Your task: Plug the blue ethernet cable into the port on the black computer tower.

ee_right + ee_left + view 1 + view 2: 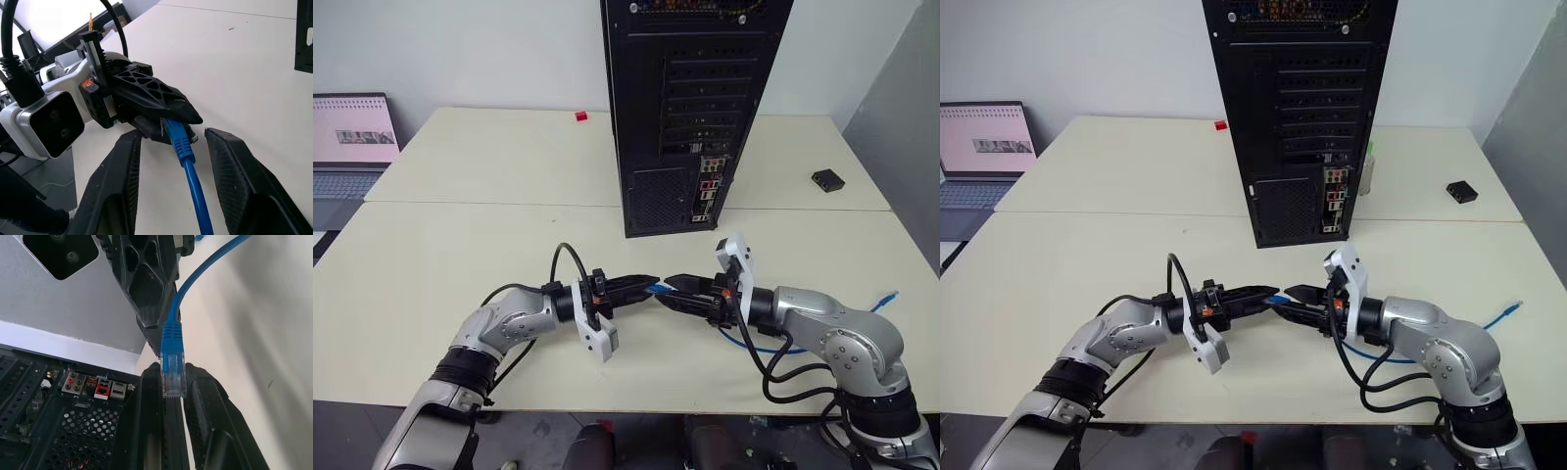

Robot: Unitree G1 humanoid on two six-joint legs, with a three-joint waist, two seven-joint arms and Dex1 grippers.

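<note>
From the left eye view, the two arms meet tip to tip low over the table (pixel 460 245), in front of the tower (pixel 690 108): the left gripper (pixel 646 286) and right gripper (pixel 677 285) both sit at one end of the cable (pixel 749 343), whose slack loops back under the right arm while its far plug lies on the table by the right edge. The port (pixel 702 195) sits in the connector strip low on the tower's rear face, well apart from the held plug. The right eye view gives the same layout, with a small black box (pixel 1461 191) off to the right and a laptop (pixel 984 157) at the left. In the left wrist view, the left fingers (pixel 151 421) are clamped on the plug (pixel 173 377), its clear tip pointing back between them and the cord leaving towards the right gripper. In the right wrist view, the right fingers (pixel 117 191) stand apart on either side of the cord, touching nothing. This looks like a handover, with the left now in sole charge. To do it well, the right should close on the cord behind the plug before the left lets go; the plug probably needs turning so its tip leads, then lining up squarely with the port before pushing.
</note>
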